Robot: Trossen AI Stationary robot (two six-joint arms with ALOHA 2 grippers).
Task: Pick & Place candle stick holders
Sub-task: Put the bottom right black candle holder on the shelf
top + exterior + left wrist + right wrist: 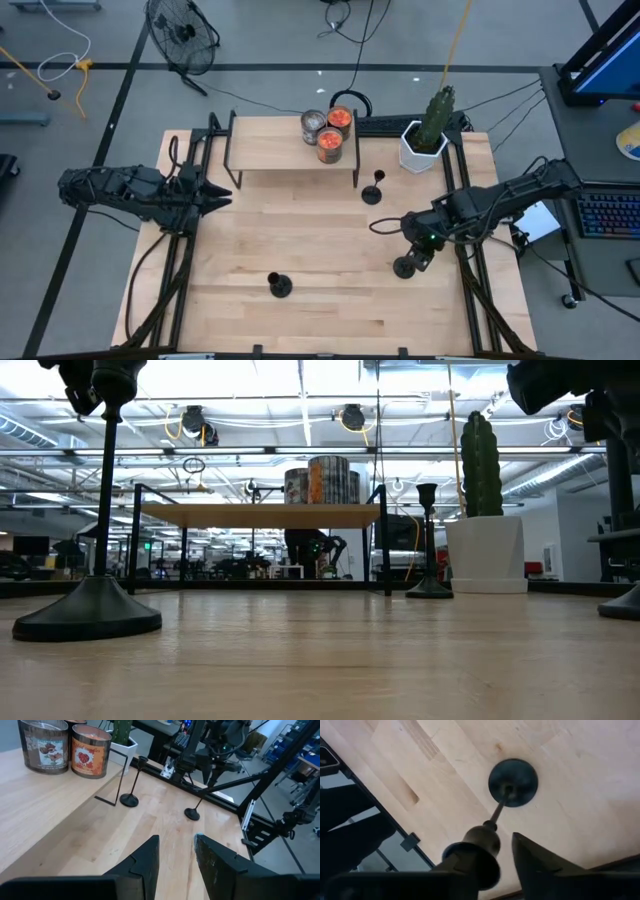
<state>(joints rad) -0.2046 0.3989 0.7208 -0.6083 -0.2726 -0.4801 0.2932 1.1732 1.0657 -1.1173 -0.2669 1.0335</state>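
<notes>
Both arms are dark, near-black, built of chunky jointed segments with black cables running along them. The left arm ends in a left gripper with two matte black, wedge-shaped fingers showing stepped inner edges. The right arm carries a small green indicator light near the wrist. The right gripper shows a black, pointed finger with a flat face.

Four cameras, one desk

We look straight down on the whole desk from overhead, level across its top from the low camera, and close in from each wrist; all our views share the wooden surface
</notes>
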